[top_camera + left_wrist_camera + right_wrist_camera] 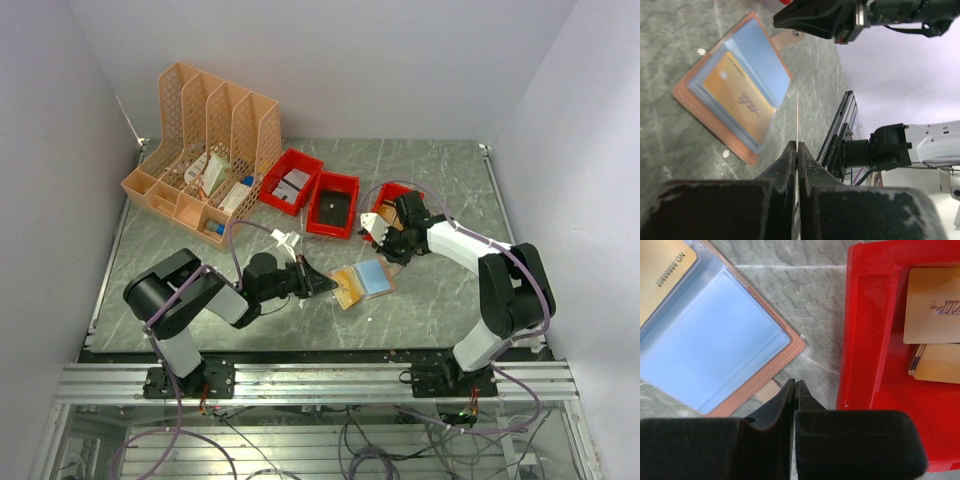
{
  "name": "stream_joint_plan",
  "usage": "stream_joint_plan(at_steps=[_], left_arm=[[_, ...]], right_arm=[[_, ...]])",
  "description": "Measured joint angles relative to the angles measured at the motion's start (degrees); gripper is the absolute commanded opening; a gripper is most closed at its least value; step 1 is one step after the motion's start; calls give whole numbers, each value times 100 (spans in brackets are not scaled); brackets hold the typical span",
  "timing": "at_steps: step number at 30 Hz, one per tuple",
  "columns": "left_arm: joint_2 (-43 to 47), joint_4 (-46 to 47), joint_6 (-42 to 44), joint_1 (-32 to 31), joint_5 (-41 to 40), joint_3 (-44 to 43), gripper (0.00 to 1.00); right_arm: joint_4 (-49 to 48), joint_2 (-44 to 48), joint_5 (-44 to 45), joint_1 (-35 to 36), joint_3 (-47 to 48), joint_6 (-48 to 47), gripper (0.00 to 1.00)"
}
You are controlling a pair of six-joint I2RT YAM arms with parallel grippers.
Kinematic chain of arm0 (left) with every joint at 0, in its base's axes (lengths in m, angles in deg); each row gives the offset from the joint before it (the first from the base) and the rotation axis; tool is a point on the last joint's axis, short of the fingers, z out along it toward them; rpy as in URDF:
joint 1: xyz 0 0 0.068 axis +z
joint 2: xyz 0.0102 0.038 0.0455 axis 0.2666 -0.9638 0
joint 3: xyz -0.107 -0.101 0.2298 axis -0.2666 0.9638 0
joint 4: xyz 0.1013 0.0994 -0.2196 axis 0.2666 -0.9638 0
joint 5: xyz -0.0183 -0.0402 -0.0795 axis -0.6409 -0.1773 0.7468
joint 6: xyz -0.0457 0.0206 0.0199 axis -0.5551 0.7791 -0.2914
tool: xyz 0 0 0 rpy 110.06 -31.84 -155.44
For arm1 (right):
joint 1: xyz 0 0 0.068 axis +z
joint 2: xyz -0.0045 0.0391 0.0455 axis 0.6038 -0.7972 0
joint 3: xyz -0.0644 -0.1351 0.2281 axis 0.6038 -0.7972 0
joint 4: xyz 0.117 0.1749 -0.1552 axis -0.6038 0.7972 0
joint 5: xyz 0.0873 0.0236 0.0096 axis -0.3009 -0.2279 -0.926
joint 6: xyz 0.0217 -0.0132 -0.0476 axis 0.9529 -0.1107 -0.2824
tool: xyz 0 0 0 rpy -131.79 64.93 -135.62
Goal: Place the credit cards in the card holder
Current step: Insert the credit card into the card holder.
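The salmon-pink card holder (363, 281) lies open on the table, blue sleeves up, with a gold card (737, 97) in its left sleeve. My left gripper (326, 285) is just left of it, shut on a thin card (798, 117) seen edge-on and pointing at the holder (695, 102). My right gripper (385, 245) is shut at the holder's far right edge, its tips (794, 385) right over the holder's strap tab (765, 394); I cannot tell whether they press it. The empty blue sleeve (715, 350) is at the left of the right wrist view.
A red bin (865, 330) with several gold cards (932, 305) sits right beside my right gripper. Two more red bins (291, 180) (333, 203) and an orange lattice file rack (205, 150) stand at the back left.
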Motion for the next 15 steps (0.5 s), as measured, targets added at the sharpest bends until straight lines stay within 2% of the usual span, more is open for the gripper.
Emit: stream_joint_plan(at_steps=[7, 15], left_arm=[[-461, 199, -411, 157, -55, -81, 7], [-667, 293, -656, 162, -105, -177, 7]], right_arm=[[0, -125, 136, 37, -15, 20, 0], [162, -140, -297, 201, -39, 24, 0]])
